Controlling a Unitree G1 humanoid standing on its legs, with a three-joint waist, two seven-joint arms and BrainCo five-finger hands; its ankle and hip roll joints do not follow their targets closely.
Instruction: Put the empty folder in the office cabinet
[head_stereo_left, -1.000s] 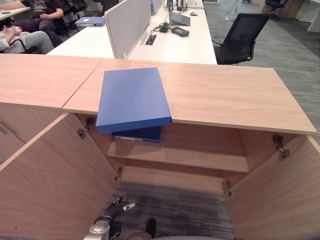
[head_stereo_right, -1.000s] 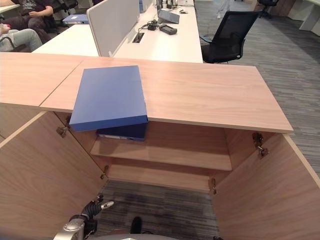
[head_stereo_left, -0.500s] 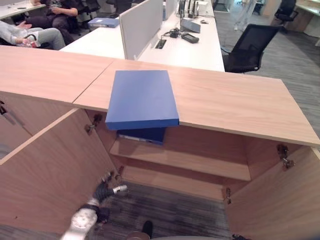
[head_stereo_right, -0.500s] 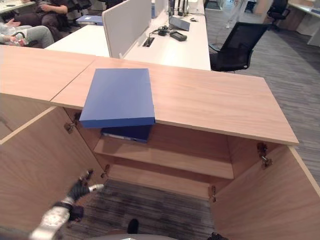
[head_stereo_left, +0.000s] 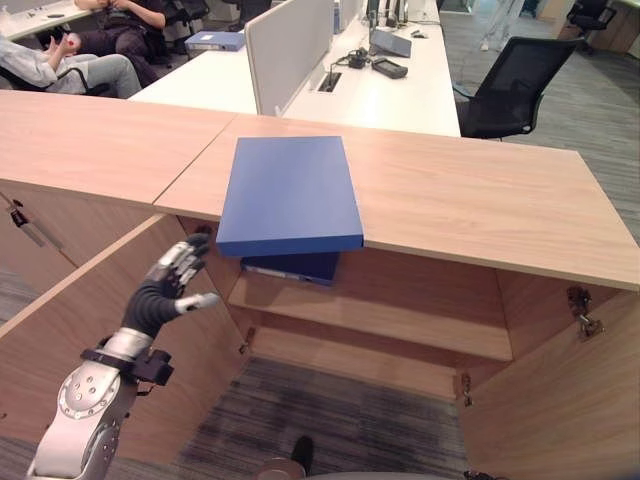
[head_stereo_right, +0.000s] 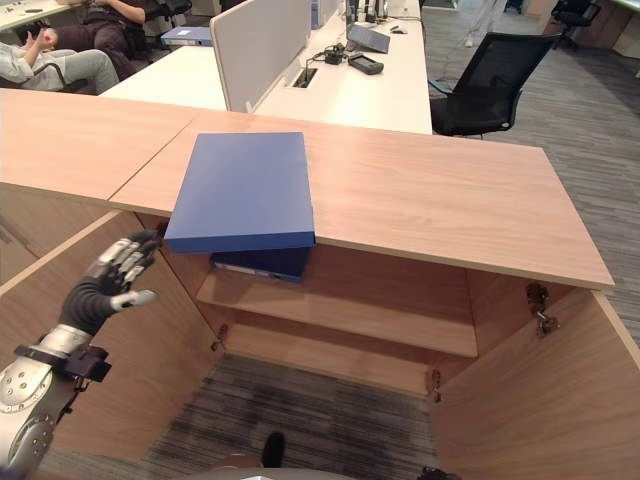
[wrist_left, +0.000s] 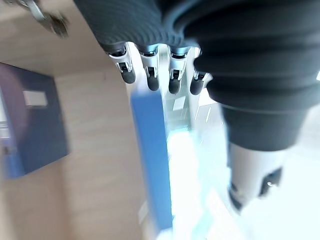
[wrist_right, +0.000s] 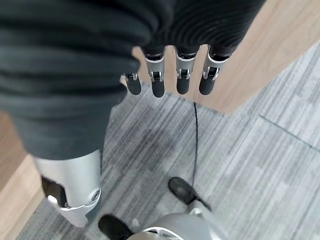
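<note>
A blue folder (head_stereo_left: 290, 195) lies flat on the wooden cabinet top (head_stereo_left: 480, 195), its near end jutting out over the front edge. A second blue folder (head_stereo_left: 295, 267) lies on the upper shelf directly under it. My left hand (head_stereo_left: 170, 285) is raised in front of the open left door, left of the top folder, open, with its fingers spread and apart from the folder. In the left wrist view its fingers (wrist_left: 150, 75) point at the folder's edge (wrist_left: 152, 150). My right hand (wrist_right: 182, 80) hangs open over the carpet with straight fingers.
Both cabinet doors stand wide open, left door (head_stereo_left: 90, 340) and right door (head_stereo_left: 560, 400). The inner shelf (head_stereo_left: 420, 325) is bare to the right of the lower folder. Behind are white desks, a black chair (head_stereo_left: 515, 80) and seated people (head_stereo_left: 80, 55).
My left hand has risen from well below the cabinet top to about its height, closer to the overhanging folder. The camera view has shifted slightly. The folders lie where they were.
</note>
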